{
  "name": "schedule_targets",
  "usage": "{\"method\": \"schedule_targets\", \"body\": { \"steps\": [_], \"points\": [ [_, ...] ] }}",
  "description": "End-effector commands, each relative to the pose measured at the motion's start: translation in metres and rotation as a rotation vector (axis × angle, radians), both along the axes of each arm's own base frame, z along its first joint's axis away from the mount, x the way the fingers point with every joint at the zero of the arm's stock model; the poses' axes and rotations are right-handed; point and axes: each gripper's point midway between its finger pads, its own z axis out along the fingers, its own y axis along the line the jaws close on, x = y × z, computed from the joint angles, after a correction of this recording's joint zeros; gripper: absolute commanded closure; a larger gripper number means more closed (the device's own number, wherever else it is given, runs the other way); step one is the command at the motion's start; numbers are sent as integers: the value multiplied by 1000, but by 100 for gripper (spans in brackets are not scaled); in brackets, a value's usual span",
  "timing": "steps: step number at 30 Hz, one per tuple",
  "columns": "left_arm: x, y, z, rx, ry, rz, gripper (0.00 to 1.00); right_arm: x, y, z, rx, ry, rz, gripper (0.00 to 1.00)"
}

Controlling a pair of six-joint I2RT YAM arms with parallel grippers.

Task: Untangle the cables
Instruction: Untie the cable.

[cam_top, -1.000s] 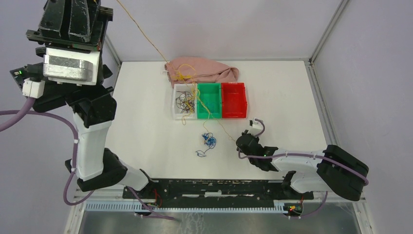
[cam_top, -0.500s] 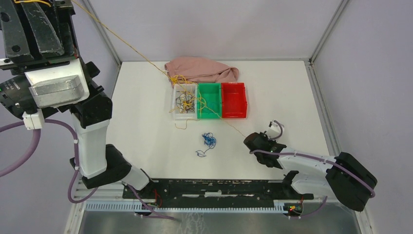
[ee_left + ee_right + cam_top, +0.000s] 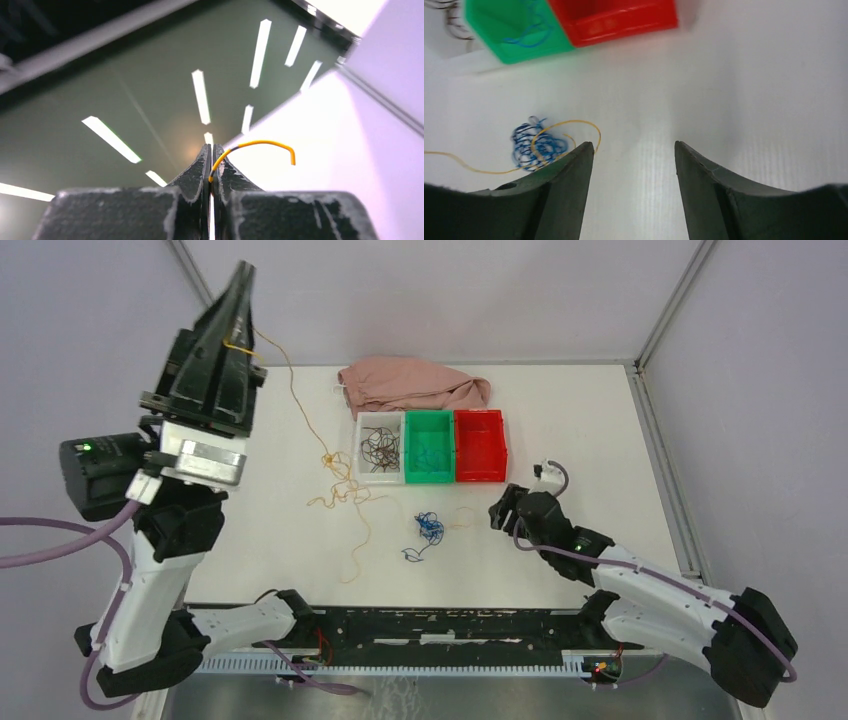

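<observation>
My left gripper point(image 3: 242, 288) is raised high over the table's left side, pointing up, and is shut on one end of a long yellow cable point(image 3: 303, 410); the pinch shows in the left wrist view point(image 3: 211, 151), with a short yellow end point(image 3: 265, 144) curling out. The cable hangs down to a loose heap point(image 3: 340, 492) left of the bins. A blue cable tangle point(image 3: 428, 527) lies mid-table, with a yellow loop point(image 3: 574, 123) across the blue tangle point(image 3: 535, 144). Dark cables point(image 3: 379, 448) fill the white bin. My right gripper point(image 3: 501, 510) sits low, right of the blue tangle, open and holding nothing point(image 3: 634, 148).
A green bin point(image 3: 431, 420) holding a blue wire and a red bin point(image 3: 480, 420) stand beside the white bin point(image 3: 362, 450). A pink cloth point(image 3: 415, 383) lies behind them. Purple hoses run along both arms.
My right gripper has opened and let go of the yellow cable. The taut cable has gone slack, pulled off the bins and dropped to the table. My left arm has moved down.
</observation>
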Motion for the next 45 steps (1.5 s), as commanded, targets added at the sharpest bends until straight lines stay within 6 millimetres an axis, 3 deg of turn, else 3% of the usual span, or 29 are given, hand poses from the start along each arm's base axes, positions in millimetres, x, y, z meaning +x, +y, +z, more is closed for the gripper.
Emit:
{"method": "schedule_targets", "body": {
  "steps": [1,5,10,17,22,27,34,38,45],
  "points": [
    [41,-53,-81,145,257,-141,97,3,53,81,108,-176,315,30],
    [52,-71,-114,191,344,-193,97,-8,73,122,170,-226,456,25],
    [54,-81,-137,231,418,-244,97,-17,102,182,285,-324,603,21],
    [51,-92,-158,271,482,-312,97,-19,148,290,430,-535,807,19],
    [52,-96,-161,270,508,-340,97,-10,175,338,495,-619,884,22],
    [53,-98,-160,269,510,-349,97,-8,205,343,575,-602,970,27],
    [52,-98,-159,266,508,-354,97,-25,243,324,600,-539,1096,33],
    [50,-95,-157,261,499,-347,97,-33,250,312,605,-507,1107,37],
    [46,-89,-148,254,466,-330,97,-26,249,258,553,-393,1037,38]
  ]
}}
